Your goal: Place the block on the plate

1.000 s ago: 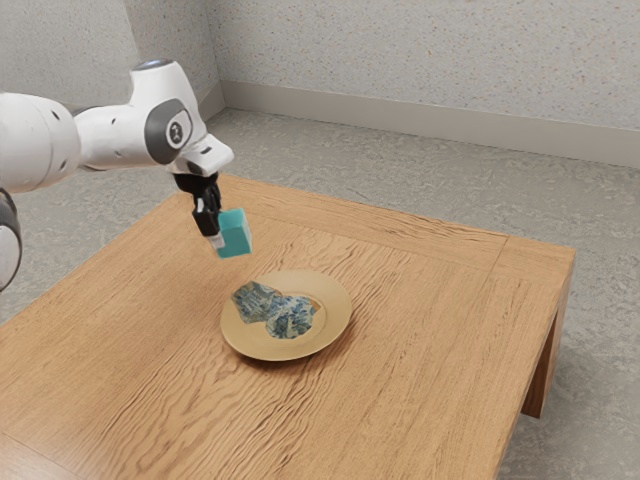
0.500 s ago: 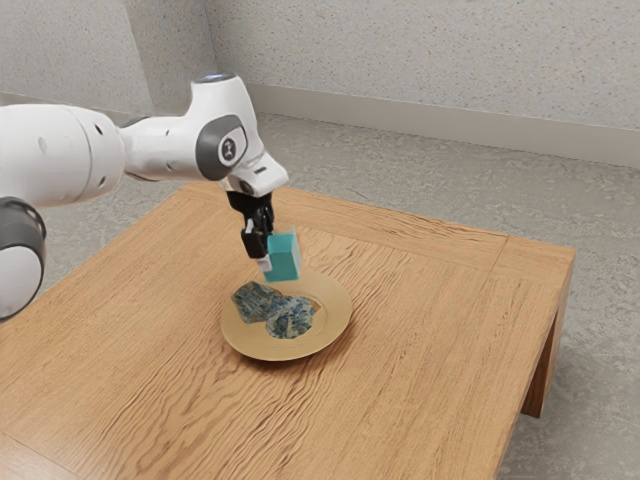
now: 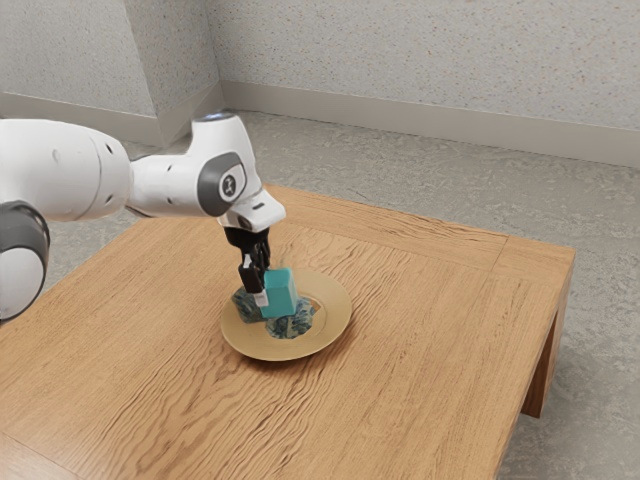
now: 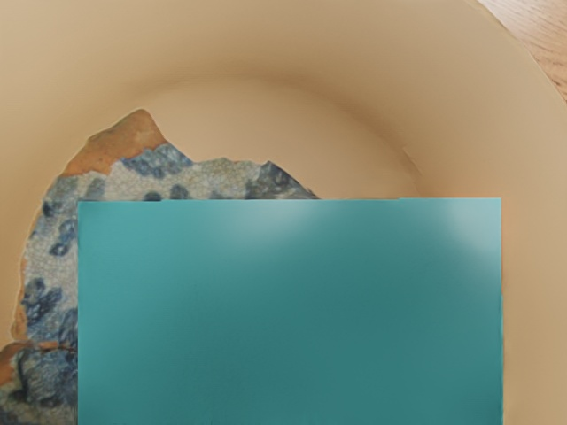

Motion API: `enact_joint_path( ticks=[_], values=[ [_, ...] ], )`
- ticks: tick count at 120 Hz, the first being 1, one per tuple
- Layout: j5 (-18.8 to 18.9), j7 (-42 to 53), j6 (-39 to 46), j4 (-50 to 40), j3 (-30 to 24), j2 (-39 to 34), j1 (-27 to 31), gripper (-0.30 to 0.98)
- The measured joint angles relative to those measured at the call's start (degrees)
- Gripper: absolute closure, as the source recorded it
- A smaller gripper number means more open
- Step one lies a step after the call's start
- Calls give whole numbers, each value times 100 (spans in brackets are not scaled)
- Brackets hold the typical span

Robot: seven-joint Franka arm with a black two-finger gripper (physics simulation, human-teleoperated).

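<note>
Over the plate, in the exterior view, my gripper (image 3: 264, 294) is shut on the teal block (image 3: 281, 294), which hangs nearly upright from it. The round tan plate (image 3: 335, 318) lies on the table beneath. Whether the block's underside touches anything there, I cannot tell. The wrist view has the teal block (image 4: 291, 310) large in front of my hand, covering part of the plate (image 4: 292, 119).
Blue-and-white patterned pieces with brown edges (image 3: 291, 328) lie in the plate, partly behind the block; the wrist view shows a patterned piece (image 4: 97, 204) beside it. Wooden table (image 3: 430, 330) surrounds the plate.
My gripper and the block first moved toward the exterior view's right, then came down over the plate. The plate has stayed where it was.
</note>
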Motion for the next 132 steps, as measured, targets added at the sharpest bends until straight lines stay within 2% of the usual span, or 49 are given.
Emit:
enact_joint_path(
  ticks=[16,34,49,81,105,132],
  values=[
    [-21,19,106,-19,21,97,7,32],
    [-53,46,164,-19,26,116,7,17],
    [-64,68,199,-17,30,109,1,9],
    [-41,26,-127,102,43,-692,-1,3],
    [306,-760,-1055,489,37,-1263,-2,1],
    [781,-2699,-2854,1581,-252,-1885,14,0]
  ],
)
